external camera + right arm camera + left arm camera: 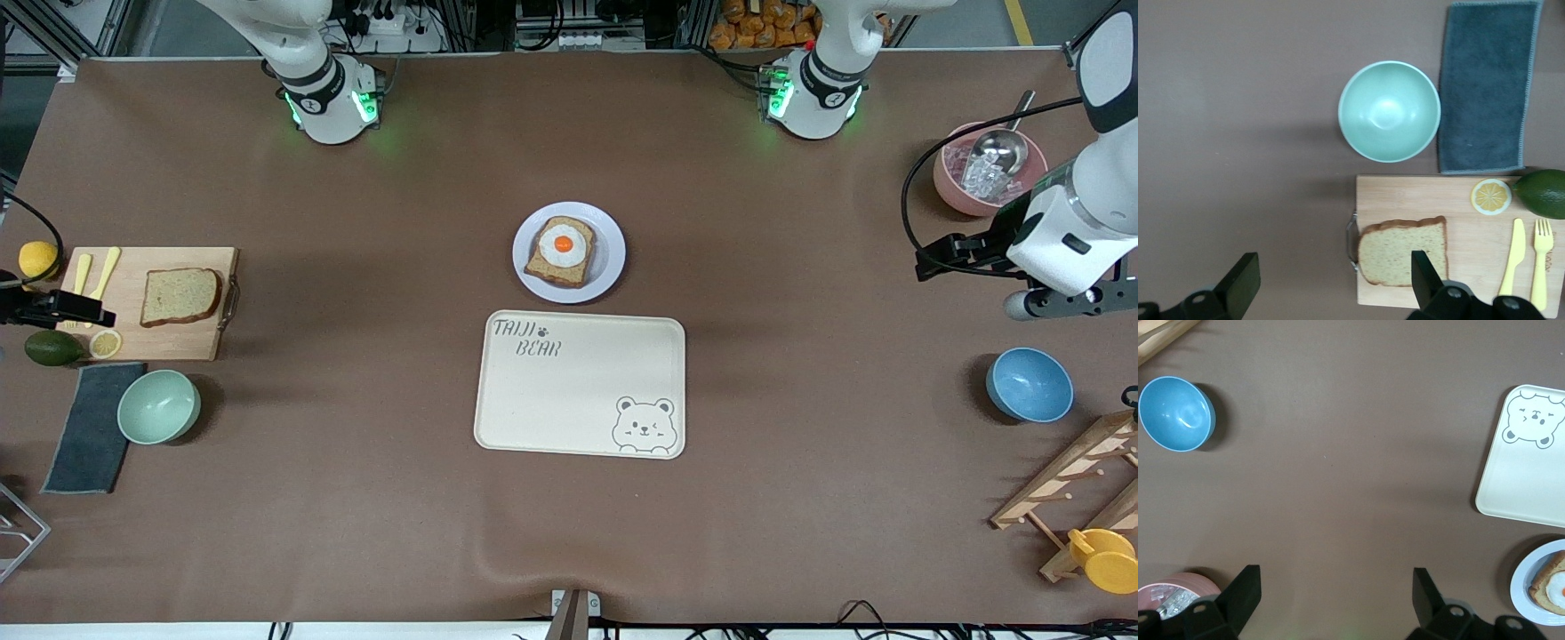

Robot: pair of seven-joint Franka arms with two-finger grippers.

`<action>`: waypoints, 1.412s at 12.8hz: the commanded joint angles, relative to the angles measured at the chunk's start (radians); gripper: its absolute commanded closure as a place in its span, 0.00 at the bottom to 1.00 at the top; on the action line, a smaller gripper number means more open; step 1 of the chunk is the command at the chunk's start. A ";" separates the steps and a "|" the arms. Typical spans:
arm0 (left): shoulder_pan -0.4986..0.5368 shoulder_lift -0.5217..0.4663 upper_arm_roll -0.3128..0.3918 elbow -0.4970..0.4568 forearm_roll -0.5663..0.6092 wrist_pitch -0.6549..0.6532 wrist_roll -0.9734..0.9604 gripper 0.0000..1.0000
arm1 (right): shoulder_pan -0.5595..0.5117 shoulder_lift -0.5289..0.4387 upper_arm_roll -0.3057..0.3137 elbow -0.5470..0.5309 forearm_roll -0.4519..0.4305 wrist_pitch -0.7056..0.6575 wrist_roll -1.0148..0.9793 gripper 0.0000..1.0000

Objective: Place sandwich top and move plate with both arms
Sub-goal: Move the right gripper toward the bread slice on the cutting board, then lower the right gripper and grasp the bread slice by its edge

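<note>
1. The front camera hangs high, facing both arm bases, taking in the whole surface (356, 533) around the bear tray (580, 384).
2. The left wrist camera looks straight down, catching the bear tray's corner (1528, 453) beside the plate (1528, 590).
3. The right wrist camera looks straight down on the cutting board (1458, 220), well apart from that tray; the front view shares it.

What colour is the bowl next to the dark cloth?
Pale mint green bowl, clearest in the right wrist view.
</note>
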 commanded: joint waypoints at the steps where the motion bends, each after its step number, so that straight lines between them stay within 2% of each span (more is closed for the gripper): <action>1: 0.005 0.000 -0.002 -0.021 -0.036 0.039 0.009 0.00 | -0.052 0.026 0.014 -0.031 0.017 0.031 -0.105 0.00; 4: 0.002 0.000 -0.002 -0.031 -0.038 0.054 0.009 0.00 | -0.103 0.040 0.014 -0.119 0.019 0.140 -0.205 0.00; 6: -0.004 -0.002 -0.002 -0.031 -0.048 0.056 0.007 0.00 | -0.127 0.041 0.014 -0.160 0.019 0.160 -0.206 0.00; 8: 0.002 0.000 -0.002 -0.030 -0.059 0.074 0.006 0.00 | -0.150 0.054 0.016 -0.170 0.019 0.162 -0.231 0.00; 10: -0.007 0.000 -0.002 -0.030 -0.064 0.094 0.006 0.00 | -0.179 0.081 0.014 -0.171 0.057 0.163 -0.289 0.00; 13: -0.007 0.009 -0.002 -0.030 -0.064 0.097 0.006 0.00 | -0.224 0.117 0.014 -0.173 0.068 0.183 -0.383 0.14; 18: -0.002 0.021 -0.002 -0.039 -0.064 0.100 0.007 0.00 | -0.264 0.198 0.016 -0.173 0.076 0.244 -0.444 0.15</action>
